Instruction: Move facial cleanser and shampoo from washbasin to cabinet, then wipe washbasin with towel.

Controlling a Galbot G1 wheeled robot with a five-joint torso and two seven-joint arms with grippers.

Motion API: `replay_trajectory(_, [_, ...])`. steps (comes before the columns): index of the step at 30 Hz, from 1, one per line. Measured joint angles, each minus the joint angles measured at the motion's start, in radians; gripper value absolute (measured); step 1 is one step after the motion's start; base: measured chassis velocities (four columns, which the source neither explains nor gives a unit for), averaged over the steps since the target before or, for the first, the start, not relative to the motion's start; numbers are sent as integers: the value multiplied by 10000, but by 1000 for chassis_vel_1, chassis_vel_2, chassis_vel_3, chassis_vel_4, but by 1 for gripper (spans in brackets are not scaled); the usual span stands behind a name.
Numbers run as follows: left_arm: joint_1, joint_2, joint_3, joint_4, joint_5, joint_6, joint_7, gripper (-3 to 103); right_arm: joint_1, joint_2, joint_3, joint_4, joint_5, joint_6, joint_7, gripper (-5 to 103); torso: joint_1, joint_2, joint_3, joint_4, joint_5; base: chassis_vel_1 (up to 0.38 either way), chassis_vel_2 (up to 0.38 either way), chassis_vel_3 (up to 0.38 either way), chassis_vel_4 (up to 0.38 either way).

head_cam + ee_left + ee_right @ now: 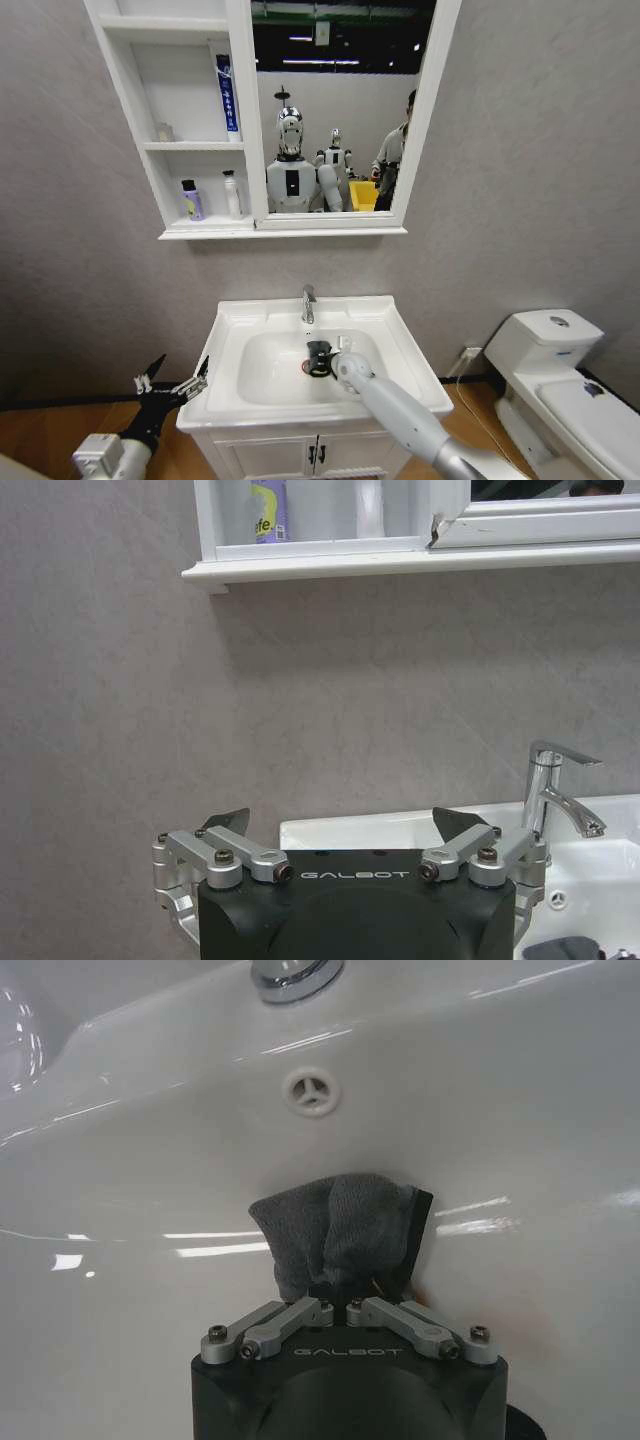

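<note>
1. The right gripper (345,1295) was down inside the bowl of the washbasin (395,345), its fingers closed on the bunched dark grey towel (335,1230), which was pressed against the white ceramic below the overflow hole (311,1091) and the base of the chrome tap (309,303).
2. The left gripper (172,385) was held off the washbasin's left front corner, touching nothing, its fingers spread apart and empty.
3. Risk, as a judgement: the towel was gripped by a fold only (most of the cloth bulged ahead of the fingertips), so a hard drag across wet ceramic could pull it free or roll it under the fingers, leaving metal scraping the bowl.
4. Further risk: a wide sweep could knock the gripper against the tap or the bowl's wall, since the arm worked close under the spout.
5. Contents of the cabinet (250,232): the lowest compartment held a purple-labelled bottle (191,201) and a white bottle (232,194) standing apart; the middle compartment held a tall blue tube (228,93) and a small jar (163,131); the top compartment appeared bare.
6. The washbasin's rim carried no bottles, which suggests that only the wiping was left.
</note>
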Motion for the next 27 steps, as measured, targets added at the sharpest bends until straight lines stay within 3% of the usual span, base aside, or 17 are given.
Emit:
replay_trajectory(3, [-1,0,0,0,0,0,0,100,109,691,-187,-458,190,6,-46,1,0,1,-2,-3,-1,0,0,0,0])
replay_trajectory(9, [0,0,0,0,0,0,0,100,96,1032,-216,-147,520,-6,172,1,0,0,0,6,4,0,0,0,0])
replay_trajectory(12, [0,0,0,0,0,0,0,100,3,766,-99,86,586,-15,326,1,0,0,0,8,7,0,0,0,0])
replay_trajectory(14, [-1,1,0,0,0,0,0,100,-247,176,143,329,572,-75,321,1,0,0,-1,-3,6,0,0,0,0])
replay_trajectory(18, [0,0,0,0,0,0,0,100,-602,-503,395,732,510,-160,288,1,0,0,-1,-1,7,0,0,0,0])
replay_trajectory(21, [0,0,0,0,0,0,0,100,-1246,-1164,1090,1517,-563,-226,348,1,0,0,-1,0,6,0,0,0,0])
replay_trajectory(27, [-1,0,0,0,0,0,0,100,-1721,-1803,1324,2369,-747,-416,640,1,-1,1,-1,-4,1,0,0,0,0])
